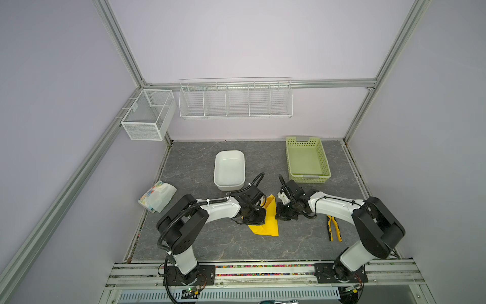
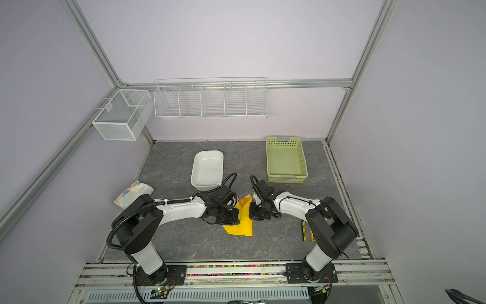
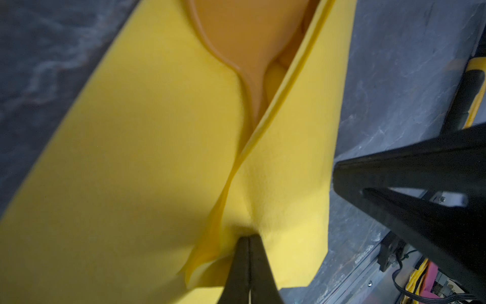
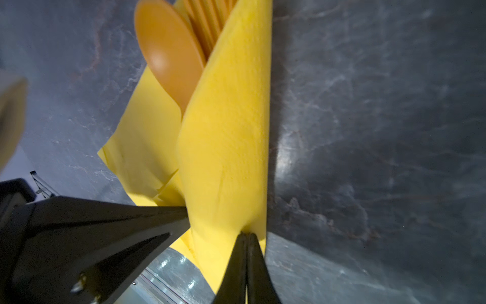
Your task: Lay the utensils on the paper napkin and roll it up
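The yellow paper napkin (image 1: pixel 268 219) (image 2: pixel 244 222) lies folded near the middle of the table, between my two grippers. It wraps the orange utensils: a spoon bowl (image 2: pixel 242 202) (image 4: pixel 168 50) (image 3: pixel 249 34) sticks out of its far end, with fork tines (image 4: pixel 207 23) beside it. My left gripper (image 1: pixel 259 216) (image 3: pixel 248 238) is shut, its tips pinching a puckered fold of the napkin. On the opposite side my right gripper (image 1: pixel 279 214) (image 4: pixel 246 233) is shut at the folded outer side of the napkin. The utensils' handles are hidden inside the paper.
A white tub (image 1: pixel 218 168) stands behind the left gripper, and a green basket (image 1: pixel 289 158) at the back right. Yellow-and-black pliers (image 1: pixel 333 227) lie under the right arm. A white printed packet (image 1: pixel 157 196) lies at the left edge. Wire baskets (image 1: pixel 235 100) hang on the back wall.
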Motion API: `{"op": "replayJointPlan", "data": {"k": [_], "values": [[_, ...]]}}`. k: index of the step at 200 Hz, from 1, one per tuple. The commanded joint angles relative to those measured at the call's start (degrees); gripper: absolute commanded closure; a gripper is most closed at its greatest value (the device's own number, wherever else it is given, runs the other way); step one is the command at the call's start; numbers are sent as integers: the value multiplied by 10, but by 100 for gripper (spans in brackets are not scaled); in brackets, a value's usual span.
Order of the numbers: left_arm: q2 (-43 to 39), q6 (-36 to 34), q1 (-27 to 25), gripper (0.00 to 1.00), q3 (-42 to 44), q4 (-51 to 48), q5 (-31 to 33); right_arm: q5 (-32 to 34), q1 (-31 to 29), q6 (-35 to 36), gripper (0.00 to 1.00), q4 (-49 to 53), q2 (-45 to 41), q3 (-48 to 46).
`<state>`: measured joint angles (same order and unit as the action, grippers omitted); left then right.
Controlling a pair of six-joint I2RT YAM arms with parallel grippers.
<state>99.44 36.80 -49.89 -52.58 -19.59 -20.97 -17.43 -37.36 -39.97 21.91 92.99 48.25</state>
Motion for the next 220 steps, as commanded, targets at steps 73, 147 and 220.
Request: {"op": "replayJointPlan", "data": {"k": [73,147,220], "values": [[18,-9,2,100,23,-52,41,35,8,30,94,44,-17,17],[16,-9,2,100,24,-53,41,6,8,32,93,10,9,43],[17,-9,2,100,23,-51,41,37,11,42,93,40,40,37]]}}
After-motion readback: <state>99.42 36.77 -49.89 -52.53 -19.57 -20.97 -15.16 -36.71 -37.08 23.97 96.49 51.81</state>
